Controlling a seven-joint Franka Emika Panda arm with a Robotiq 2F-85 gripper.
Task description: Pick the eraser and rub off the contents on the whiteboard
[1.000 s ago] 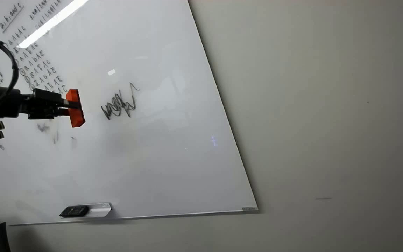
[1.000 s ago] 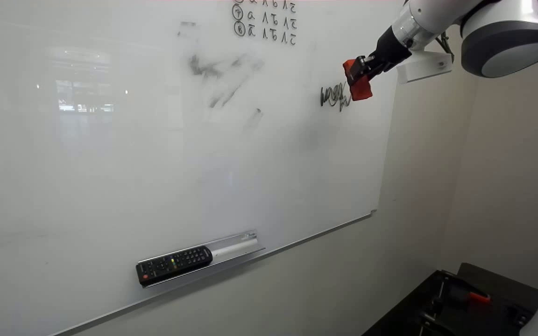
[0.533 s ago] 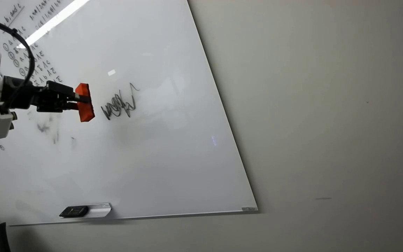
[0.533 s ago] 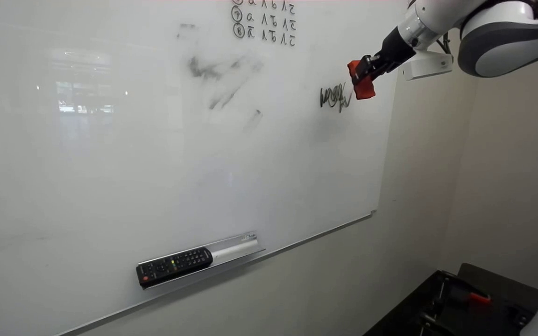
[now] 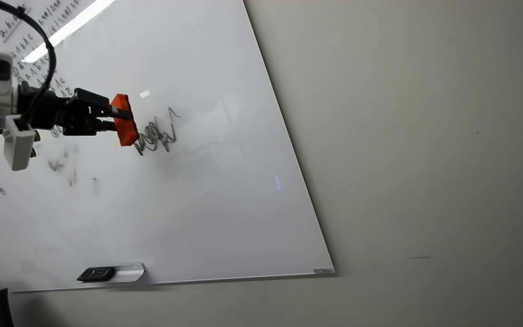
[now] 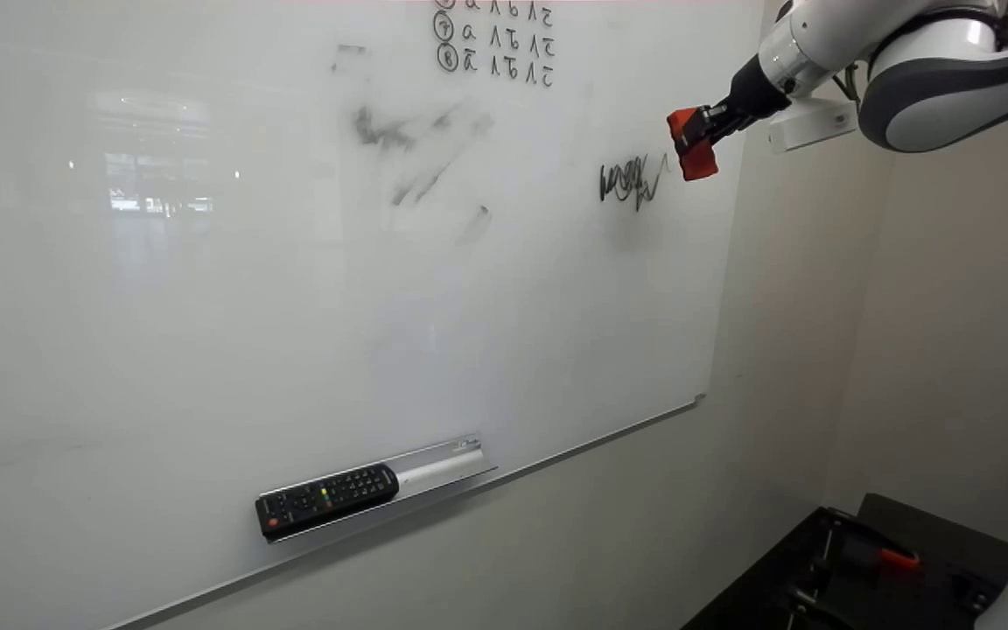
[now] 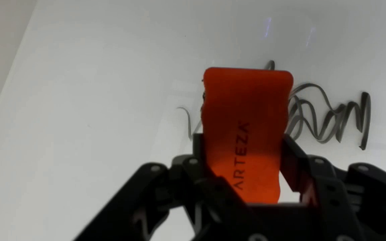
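My gripper is shut on the eraser, an orange-red block lettered ARTEZA, with a finger against each long side. Both exterior views show the eraser at the tip of the gripper, held out in front of the whiteboard. The contents, a jagged black scribble, are on the board. In the wrist view the eraser hides the middle of the scribble, with strokes showing on either side. How wide the gap to the board is, I cannot tell.
A black remote lies on a small ledge low on the board. Columns of writing and grey smudges mark the surface elsewhere. The matt wall begins beyond the board's side edge. A dark table stands at lower right.
The gripper, carrying the eraser, has moved right and a little up in both exterior views. Its grip is unchanged, and the scribble looks the same.
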